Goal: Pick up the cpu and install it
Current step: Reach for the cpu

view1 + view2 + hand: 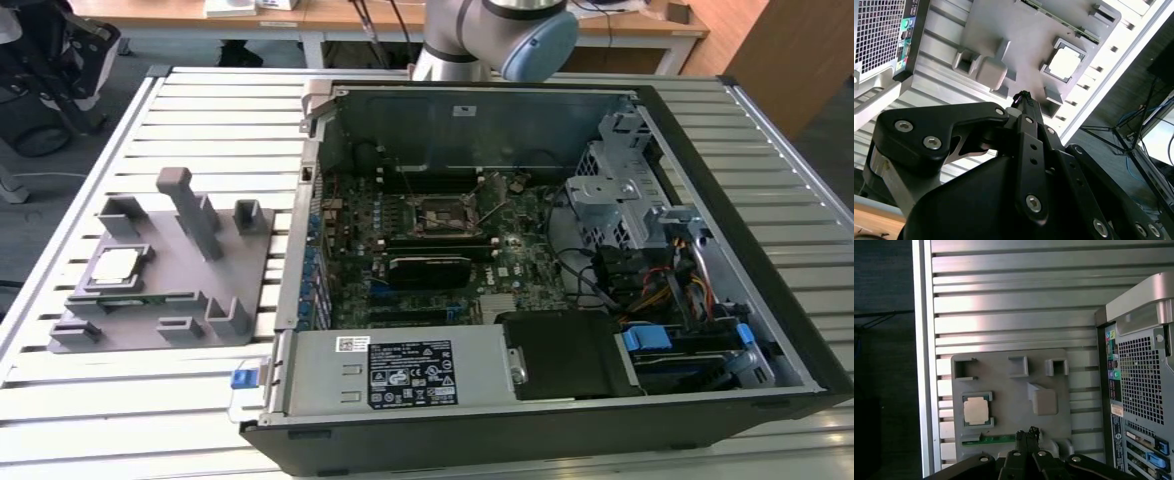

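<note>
Your cpu [976, 410] lies flat in its walled pocket on the grey fixture plate [1004, 377]. The plate rests on the table [200, 110], to the exterior view's left of the open computer case [787, 330]. The chip is not yet picked up.

The likeliest trouble starts at that pocket. The chip is thin and the low walls hug its sides, so the fingers could land on a wall instead of the chip's edge. A shallow hold may then let it tilt or slip. The tall post [187, 205] stands near the pocket, and a careless descent could clip it. Further out, the socket [442, 214] sits deep in the case among cables and brackets. A chip carried crooked could seat badly there and do damage.

In both wrist views your tool [1023, 96] looks clenched, fingertips together, gripping nothing and touching nothing. It hangs above the plate, apart from the chip, and seems aimed beside the pocket rather than over it.
</note>
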`<state>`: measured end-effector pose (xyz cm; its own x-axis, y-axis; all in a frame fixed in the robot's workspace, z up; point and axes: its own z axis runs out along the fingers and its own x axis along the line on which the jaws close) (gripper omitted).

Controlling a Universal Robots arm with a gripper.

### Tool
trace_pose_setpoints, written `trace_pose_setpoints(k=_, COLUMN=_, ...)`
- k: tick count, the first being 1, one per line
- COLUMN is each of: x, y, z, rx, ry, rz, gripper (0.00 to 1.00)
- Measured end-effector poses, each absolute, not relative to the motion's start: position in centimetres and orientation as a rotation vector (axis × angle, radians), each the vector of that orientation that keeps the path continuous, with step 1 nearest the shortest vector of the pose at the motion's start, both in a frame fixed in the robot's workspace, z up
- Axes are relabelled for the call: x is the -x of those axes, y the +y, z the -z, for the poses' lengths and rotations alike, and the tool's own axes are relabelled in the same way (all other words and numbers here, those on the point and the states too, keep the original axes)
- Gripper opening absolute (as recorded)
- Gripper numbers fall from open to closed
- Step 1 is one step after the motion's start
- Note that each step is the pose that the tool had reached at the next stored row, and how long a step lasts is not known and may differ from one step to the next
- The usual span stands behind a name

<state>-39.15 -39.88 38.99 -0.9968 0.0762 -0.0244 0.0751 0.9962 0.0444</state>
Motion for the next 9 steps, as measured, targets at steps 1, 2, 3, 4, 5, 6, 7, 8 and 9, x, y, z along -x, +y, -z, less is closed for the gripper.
trace_pose_setpoints(k=1, x=39.24, y=-39.89, z=-38.98, rx=-0.118, ry=3.113, rz=-0.068, gripper=0.11)
trace_pose_setpoints(k=2, x=39.32, y=-39.89, z=-38.98, rx=-0.118, ry=3.113, rz=-0.068, gripper=0.11)
trace_pose_setpoints(k=3, x=39.39, y=-39.88, z=-38.97, rx=-0.118, ry=3.113, rz=-0.068, gripper=0.11)
trace_pose_setpoints(k=4, x=39.45, y=-39.89, z=-38.96, rx=-0.118, ry=3.113, rz=-0.068, gripper=0.11)
trace_pose_setpoints(k=5, x=39.49, y=-39.89, z=-38.95, rx=-0.118, ry=3.113, rz=-0.068, gripper=0.11)
trace_pose_setpoints(k=6, x=39.55, y=-39.89, z=-38.95, rx=-0.118, ry=3.113, rz=-0.068, gripper=0.11)
trace_pose_setpoints(k=7, x=39.62, y=-39.88, z=-38.93, rx=-0.118, ry=3.113, rz=-0.068, gripper=0.11)
trace_pose_setpoints(k=8, x=39.70, y=-39.88, z=-38.92, rx=-0.118, ry=3.113, rz=-0.068, gripper=0.11)
trace_pose_setpoints(k=9, x=39.80, y=-39.88, z=-38.91, rx=-0.118, ry=3.113, rz=-0.068, gripper=0.11)
